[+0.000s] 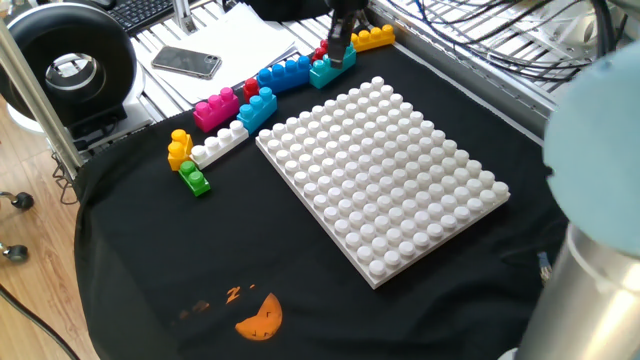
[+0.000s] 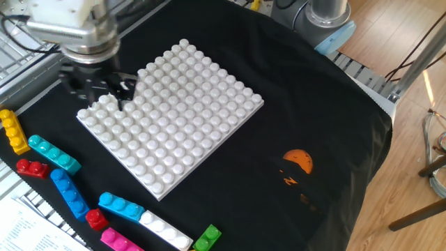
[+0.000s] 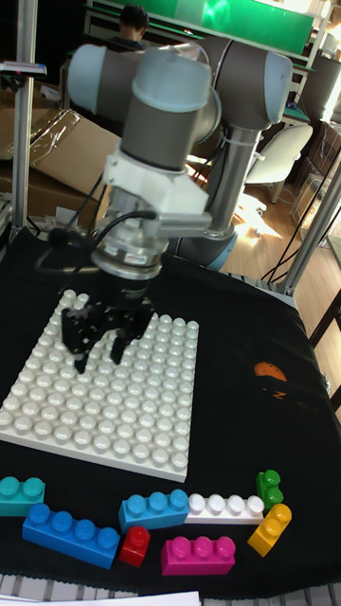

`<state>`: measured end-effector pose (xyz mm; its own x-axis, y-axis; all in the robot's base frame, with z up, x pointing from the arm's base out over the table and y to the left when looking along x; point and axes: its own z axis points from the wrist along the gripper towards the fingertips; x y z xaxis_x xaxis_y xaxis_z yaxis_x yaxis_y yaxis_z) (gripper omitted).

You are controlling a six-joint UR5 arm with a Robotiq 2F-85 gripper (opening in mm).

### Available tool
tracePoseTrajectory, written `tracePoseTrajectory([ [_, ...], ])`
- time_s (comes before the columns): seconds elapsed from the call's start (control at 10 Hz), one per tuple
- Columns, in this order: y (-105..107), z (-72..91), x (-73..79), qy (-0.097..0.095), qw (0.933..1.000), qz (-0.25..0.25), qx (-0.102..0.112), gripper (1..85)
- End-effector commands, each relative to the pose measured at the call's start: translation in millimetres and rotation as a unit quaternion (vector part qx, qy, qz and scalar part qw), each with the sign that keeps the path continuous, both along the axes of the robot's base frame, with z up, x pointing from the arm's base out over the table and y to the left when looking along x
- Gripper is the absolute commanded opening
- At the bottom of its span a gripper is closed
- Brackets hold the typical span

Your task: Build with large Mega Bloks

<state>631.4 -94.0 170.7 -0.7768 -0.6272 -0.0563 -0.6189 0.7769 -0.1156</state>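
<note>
The large Mega Bloks lie in a loose row beside the white baseplate (image 2: 174, 118): yellow (image 2: 12, 131), teal (image 2: 54, 155), red (image 2: 31, 168), blue (image 2: 68, 193), light blue (image 2: 120, 206), white (image 2: 166, 230), pink (image 2: 115, 239) and green (image 2: 207, 237). My gripper (image 2: 100, 94) hangs above the baseplate's corner nearest the teal brick (image 1: 330, 68). In the tall fixed view the gripper (image 3: 98, 348) has its fingers (image 3: 76, 346) spread, with nothing between them. No brick stands on the baseplate.
A black cloth (image 1: 200, 270) with an orange print (image 1: 260, 318) covers the table. Beyond the bricks lie a phone (image 1: 186, 62) and white papers (image 1: 235, 45). Cables (image 1: 480, 30) run along a metal rail at the back.
</note>
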Motion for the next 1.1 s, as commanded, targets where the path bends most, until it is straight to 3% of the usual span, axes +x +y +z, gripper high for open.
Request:
tracePoseTrajectory([
  [0.0,-47,-10.6,31.4,-0.007,0.9915,0.129,-0.013,57.7],
  [0.1,-52,-11.4,39.6,-0.014,0.9893,0.145,-0.012,58.0],
  [0.2,-49,-11.1,42.0,-0.02,0.9912,0.131,-0.005,58.3],
  [0.3,-54,-10.6,43.7,-0.024,0.9952,0.094,-0.011,58.3],
  [0.4,-53,-9.5,50.0,-0.039,0.9977,0.056,-0.003,58.7],
  [0.5,-50,-9.6,50.2,-0.041,0.999,0.014,0.009,58.3],
  [0.6,-59,-8.8,49.4,-0.037,0.9988,0.031,-0.012,56.0],
  [0.8,-82,-18.5,73.9,-0.027,0.9916,0.123,-0.027,59.3],
  [0.9,-97,-23.8,86.8,-0.022,0.9852,0.167,-0.034,59.3],
  [1.0,-106,-29.3,93.2,-0.016,0.9807,0.193,-0.026,59.3],
])
